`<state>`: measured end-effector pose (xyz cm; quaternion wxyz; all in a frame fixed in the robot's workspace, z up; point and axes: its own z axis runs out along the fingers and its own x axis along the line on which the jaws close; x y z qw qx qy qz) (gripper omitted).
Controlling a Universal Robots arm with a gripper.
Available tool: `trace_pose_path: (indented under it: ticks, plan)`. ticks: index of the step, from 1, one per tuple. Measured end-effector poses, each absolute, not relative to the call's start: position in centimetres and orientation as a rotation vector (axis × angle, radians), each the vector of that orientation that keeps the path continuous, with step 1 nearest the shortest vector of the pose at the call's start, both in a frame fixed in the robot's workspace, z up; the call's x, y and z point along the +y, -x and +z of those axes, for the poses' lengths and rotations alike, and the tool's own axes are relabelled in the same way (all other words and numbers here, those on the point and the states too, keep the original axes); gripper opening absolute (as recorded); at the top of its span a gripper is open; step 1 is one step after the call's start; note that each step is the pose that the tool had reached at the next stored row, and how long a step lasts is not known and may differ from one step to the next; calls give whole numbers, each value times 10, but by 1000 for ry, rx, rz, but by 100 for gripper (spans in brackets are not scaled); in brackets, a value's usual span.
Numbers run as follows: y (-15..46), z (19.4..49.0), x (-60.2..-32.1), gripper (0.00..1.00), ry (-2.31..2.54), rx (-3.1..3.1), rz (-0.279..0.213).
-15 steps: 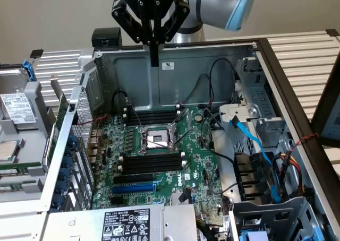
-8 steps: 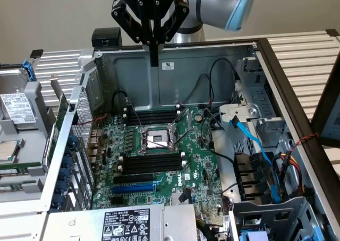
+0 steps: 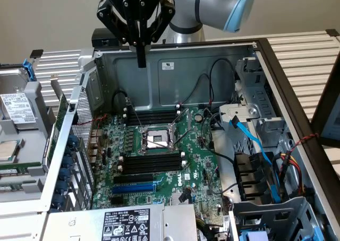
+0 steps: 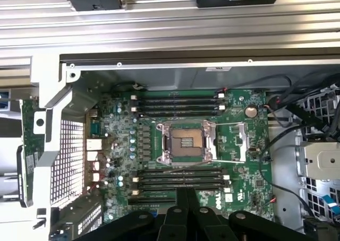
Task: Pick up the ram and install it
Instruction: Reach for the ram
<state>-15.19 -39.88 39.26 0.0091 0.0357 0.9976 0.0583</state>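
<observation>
**A:** Exterior view first. The gripper (image 3: 141,60) hangs above the far wall of the case (image 3: 212,58), jaws pressed together and holding nothing.

**B:** And the ram?

**A:** It is outside the case, at the exterior view's left. I take it to be one of the thin green sticks lying in the grey holder there.

**B:** What could go wrong?

**A:** With the jaws together, the gripper would bump the stick rather than straddle it. A thin stick could then tip over or be caught askew.

**B:** Wrist view?

**A:** The gripper (image 4: 186,206) sits with its tips together over the board, by the slots (image 4: 178,176) beside the socket (image 4: 186,144). The ram (image 4: 26,151) is well apart from it, beyond the case's side wall. I'd say the slots sit close to the open socket, and cables (image 4: 297,124) loop nearby. A crooked stick could miss its slot, scrape the board, or snag a cable.

**B:** How does the ram look?

**A:** It is long, narrow and green, with a dark band along one side. I can't make out a label.
</observation>
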Motion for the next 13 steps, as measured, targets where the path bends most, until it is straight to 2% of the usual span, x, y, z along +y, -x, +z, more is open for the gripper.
trace_pose_path:
  ticks: [13]
  plan:
    - [209, 392, -399, 10, -112, 3119, 182]
